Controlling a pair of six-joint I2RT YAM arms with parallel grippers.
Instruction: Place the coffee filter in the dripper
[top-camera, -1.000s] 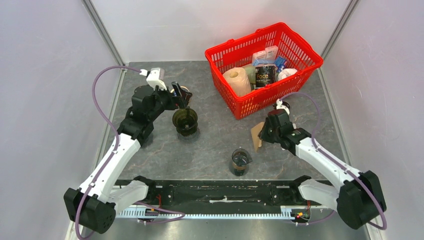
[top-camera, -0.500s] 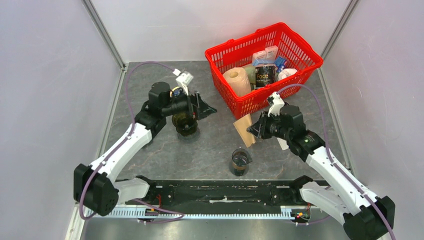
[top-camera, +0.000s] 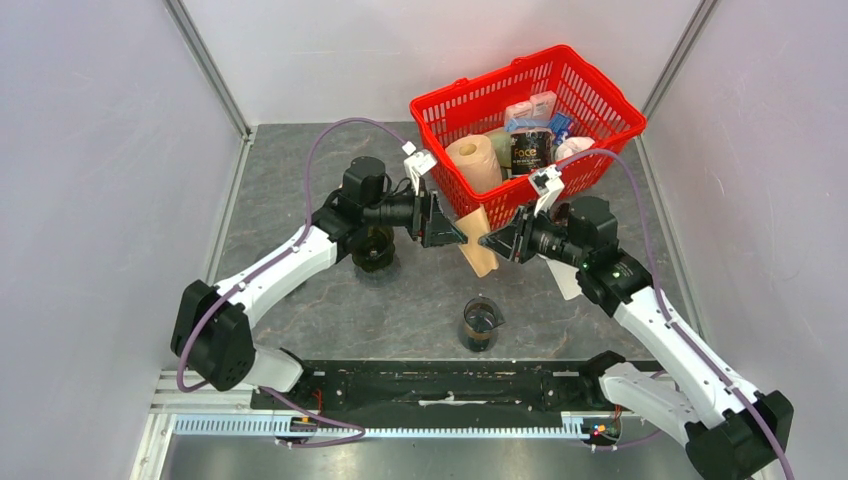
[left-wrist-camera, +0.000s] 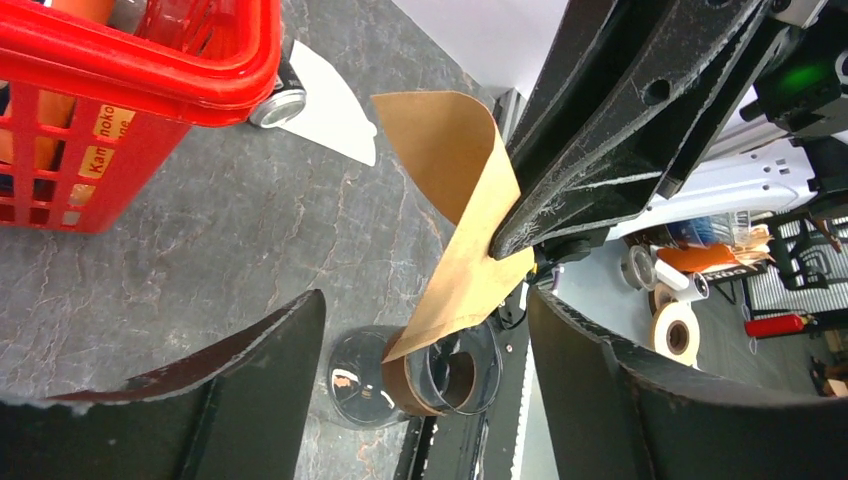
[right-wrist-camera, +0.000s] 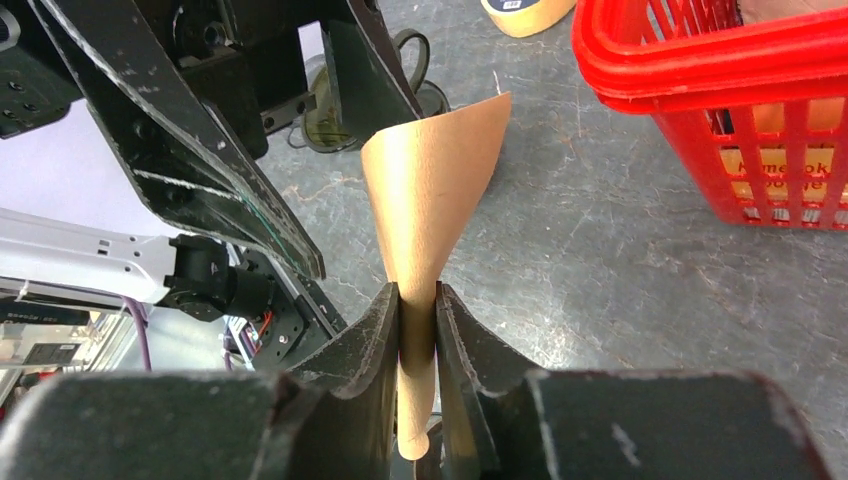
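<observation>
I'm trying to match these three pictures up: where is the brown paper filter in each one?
Top external: coffee filter mid-picture, just below the red basket.
Left wrist: centre; basket upper left.
Right wrist: centre, pinched by the right gripper; basket upper right.
Shared landmark: the red basket.

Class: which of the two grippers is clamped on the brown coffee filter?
The right gripper: it is shut on the brown coffee filter's narrow end, while the left gripper stands open, gripping nothing.

The brown paper coffee filter (top-camera: 480, 243) hangs in mid-air, curled into a cone and pinched near its narrow end. The dark dripper (top-camera: 373, 252) stands upright, well apart.
</observation>
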